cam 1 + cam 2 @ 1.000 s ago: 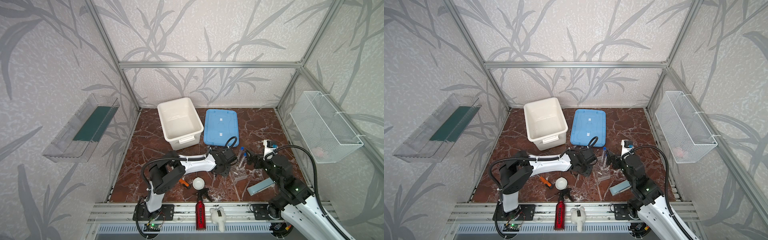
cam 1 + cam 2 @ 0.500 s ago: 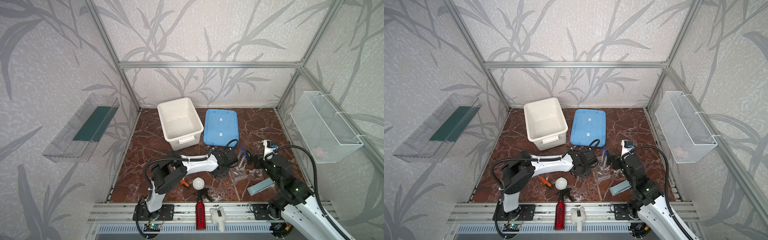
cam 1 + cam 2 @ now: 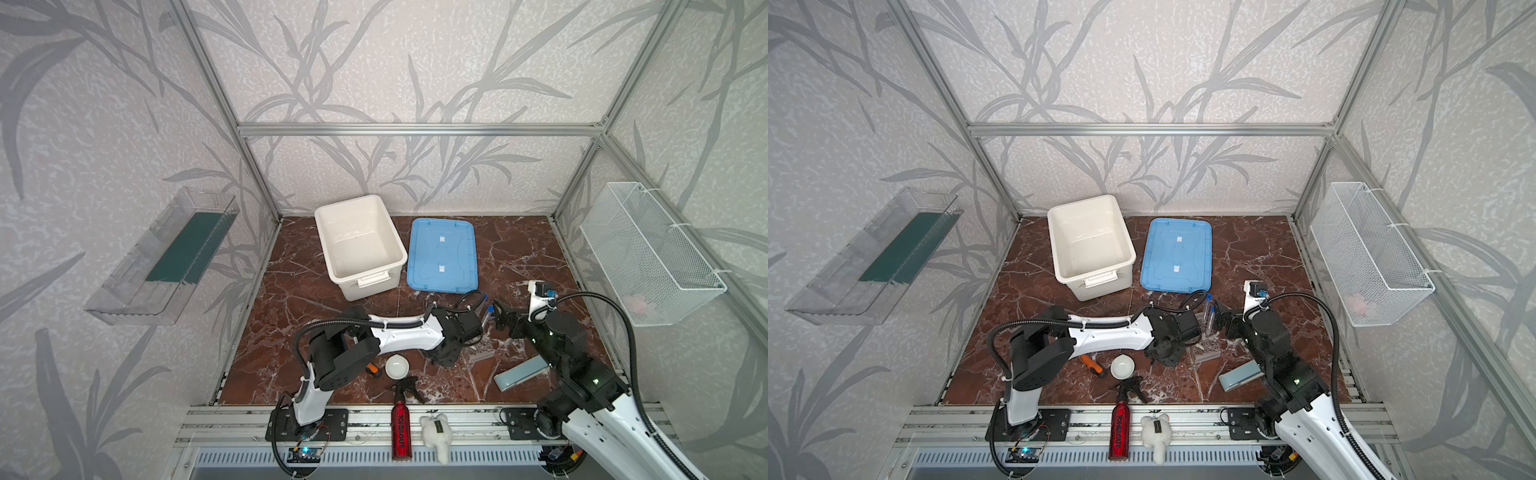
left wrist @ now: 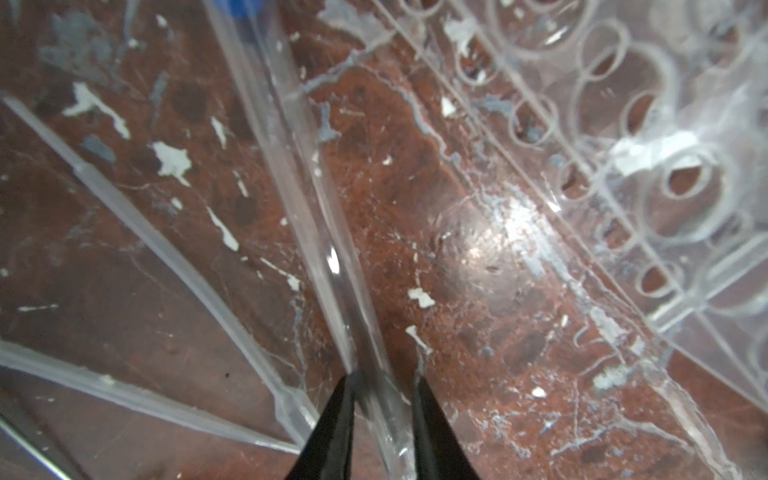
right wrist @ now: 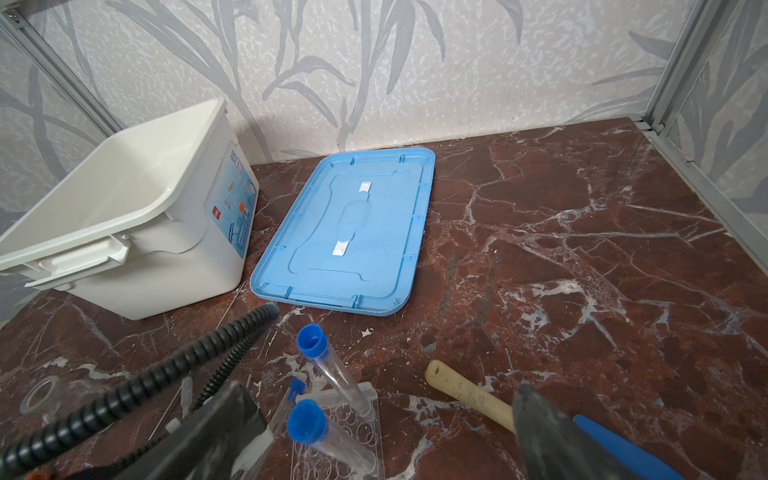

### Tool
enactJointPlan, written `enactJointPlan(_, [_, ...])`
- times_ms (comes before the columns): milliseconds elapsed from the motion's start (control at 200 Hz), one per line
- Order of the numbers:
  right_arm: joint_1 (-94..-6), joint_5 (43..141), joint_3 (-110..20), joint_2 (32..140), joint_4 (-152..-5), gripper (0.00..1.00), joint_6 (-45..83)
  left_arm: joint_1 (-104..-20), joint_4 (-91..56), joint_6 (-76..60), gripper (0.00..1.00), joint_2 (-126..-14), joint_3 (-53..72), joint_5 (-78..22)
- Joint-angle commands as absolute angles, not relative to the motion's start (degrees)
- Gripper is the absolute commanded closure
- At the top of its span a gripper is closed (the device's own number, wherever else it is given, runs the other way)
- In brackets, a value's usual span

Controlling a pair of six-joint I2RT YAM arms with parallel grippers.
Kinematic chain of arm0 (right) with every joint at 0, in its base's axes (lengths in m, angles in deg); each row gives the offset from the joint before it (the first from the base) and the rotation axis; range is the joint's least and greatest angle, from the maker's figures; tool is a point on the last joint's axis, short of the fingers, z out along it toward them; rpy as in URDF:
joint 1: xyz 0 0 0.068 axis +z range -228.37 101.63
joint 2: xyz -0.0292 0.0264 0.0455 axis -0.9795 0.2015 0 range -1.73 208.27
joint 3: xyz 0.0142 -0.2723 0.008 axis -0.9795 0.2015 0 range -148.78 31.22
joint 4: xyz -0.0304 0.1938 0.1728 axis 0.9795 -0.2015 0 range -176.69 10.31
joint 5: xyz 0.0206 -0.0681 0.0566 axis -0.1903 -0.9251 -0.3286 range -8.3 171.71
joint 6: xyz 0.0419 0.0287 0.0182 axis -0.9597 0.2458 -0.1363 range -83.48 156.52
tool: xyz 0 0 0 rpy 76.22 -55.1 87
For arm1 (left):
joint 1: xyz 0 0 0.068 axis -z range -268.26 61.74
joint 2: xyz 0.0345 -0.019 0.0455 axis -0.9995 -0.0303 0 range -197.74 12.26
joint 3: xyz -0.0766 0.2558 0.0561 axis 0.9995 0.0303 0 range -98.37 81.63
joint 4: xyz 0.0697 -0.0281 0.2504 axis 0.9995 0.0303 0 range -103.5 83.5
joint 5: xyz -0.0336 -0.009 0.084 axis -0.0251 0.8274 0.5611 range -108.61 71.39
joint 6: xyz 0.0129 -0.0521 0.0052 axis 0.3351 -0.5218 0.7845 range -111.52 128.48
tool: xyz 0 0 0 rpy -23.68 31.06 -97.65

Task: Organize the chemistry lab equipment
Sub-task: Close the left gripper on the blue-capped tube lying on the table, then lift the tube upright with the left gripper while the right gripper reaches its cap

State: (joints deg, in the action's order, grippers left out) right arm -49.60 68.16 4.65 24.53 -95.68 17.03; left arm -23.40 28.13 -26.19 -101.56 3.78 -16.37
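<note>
- Three clear tubes with blue caps show in the right wrist view. Two lean on the clear plastic tube rack, and the third, smaller in the picture, lies to the left of them.
- In a top view the rack and tubes sit at about 3 o'clock from the floor's middle. Only the blue caps stand out there.
- One small white round dish, smooth and shallow, sits at 6 o'clock. Just beside it, at its 9 o'clock, is the orange-handled screwdriver.
- One white bin, glossy plastic, stands at 11 o'clock. One flat blue lid lies at 1 o'clock.
- One red spray bottle and one white plush toy lie on the front rail at 6 o'clock.
- Only the left wrist view shows two thin clear rods on the veined red marble. It also shows the rack's rows of round holes.
- The left gripper has its black fingertips close on either side of one lying tube. I cannot tell whether they press it.
- The right gripper has its fingers wide apart, holding nothing, well above the table.
- Only the right wrist view shows a cream handle and a clear ring.
</note>
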Motion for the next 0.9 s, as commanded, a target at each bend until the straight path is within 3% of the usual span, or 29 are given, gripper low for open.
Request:
enactJointPlan(0, [-49.4,67.0,4.6,23.4,-96.8,0.01,17.7,-24.5,29.1,-27.6,0.77,-100.6,4.9,-14.2])
enactJointPlan(375, [-49.4,66.5,5.4,22.8,-97.2,0.01,18.5,-26.4,18.6,-28.0,0.90,-92.4,12.7,-15.0])
enactJointPlan(595, [-49.4,67.7,5.2,22.9,-96.9,0.01,18.4,-28.2,5.4,-28.9,0.90,-84.2,20.7,-17.4])
enactJointPlan(760, [-49.4,72.0,4.2,24.5,-94.5,0.01,19.6,-28.5,-5.4,-28.4,0.90,-78.5,27.4,-19.4])
enactJointPlan(895, [-49.4,81.4,1.3,27.3,-91.9,0.01,19.2,-28.5,-15.3,-26.5,0.90,-73.1,33.5,-19.7])
